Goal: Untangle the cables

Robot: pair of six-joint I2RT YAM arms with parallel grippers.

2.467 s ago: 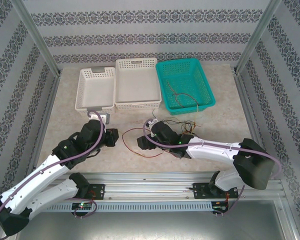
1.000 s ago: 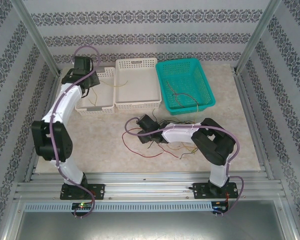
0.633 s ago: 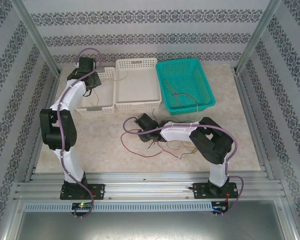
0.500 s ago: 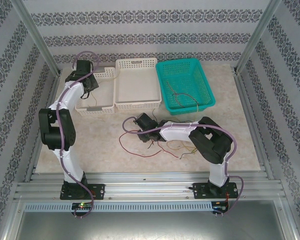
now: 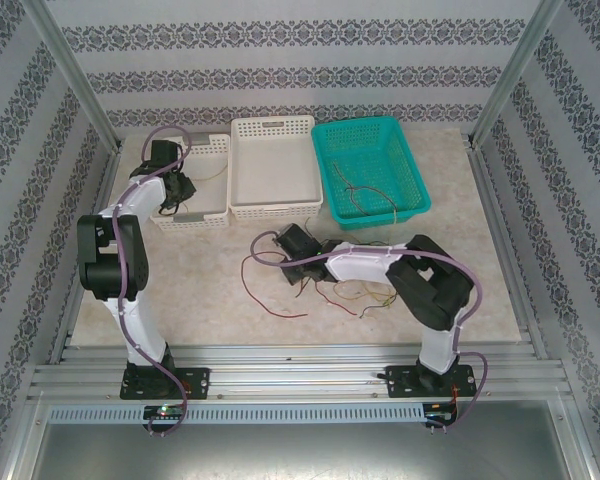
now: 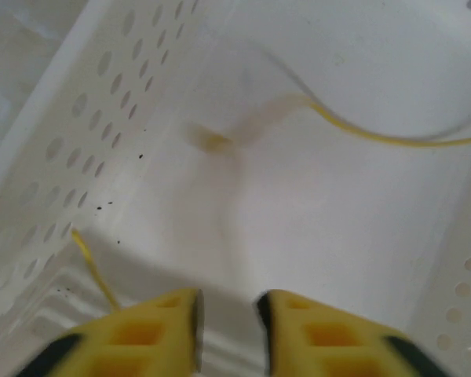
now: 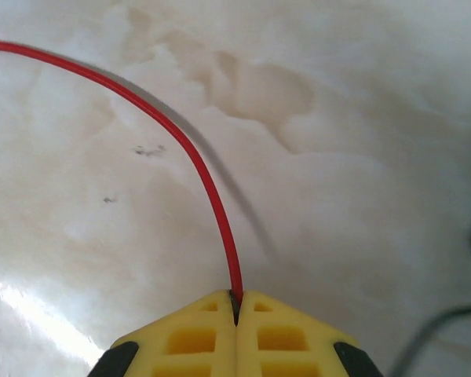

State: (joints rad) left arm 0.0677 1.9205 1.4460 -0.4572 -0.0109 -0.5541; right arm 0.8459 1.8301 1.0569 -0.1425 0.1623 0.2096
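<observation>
I am pinching the thin red wire [image 7: 180,145] in my right pincer [image 7: 237,302], jaws closed tight on it just above the pale marbled counter [image 7: 337,196], probably to draw it clear of the loose tangle of thin coloured cables [image 5: 365,295] lying to its right. My left pincer [image 6: 228,310] is hovering, jaws parted and empty, inside the far-left white perforated plastic basket [image 6: 102,118], where a thin yellow wire [image 6: 377,137] is lying apart from the rest.
</observation>
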